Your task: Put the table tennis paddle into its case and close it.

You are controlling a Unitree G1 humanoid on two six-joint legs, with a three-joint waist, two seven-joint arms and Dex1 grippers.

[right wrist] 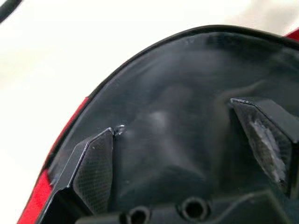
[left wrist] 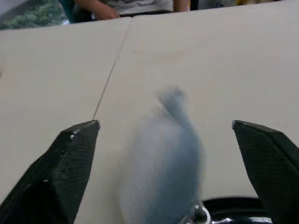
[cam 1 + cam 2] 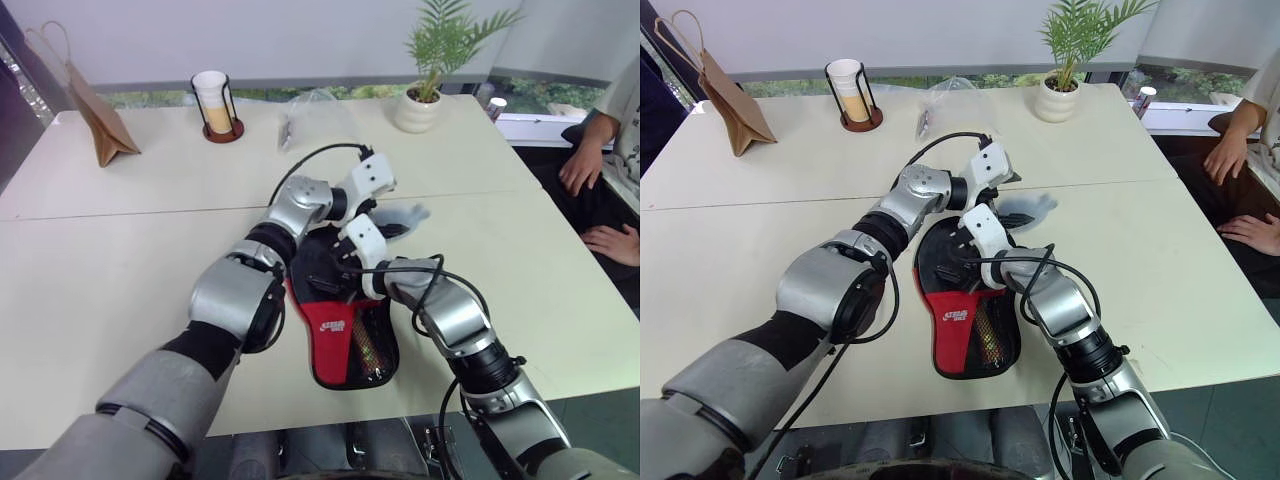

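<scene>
Covering the case top, both arms' jaws wide, paddle hidden.

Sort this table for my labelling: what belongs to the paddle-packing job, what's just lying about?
Job: black paddle-shaped fabric case with red logo panel; open left end effector; open right end effector.
Lying about: brown paper bag; cup in wire holder; potted palm; small grey soft pouch.

Pale table w/ case, plant pot, paper bag
</scene>
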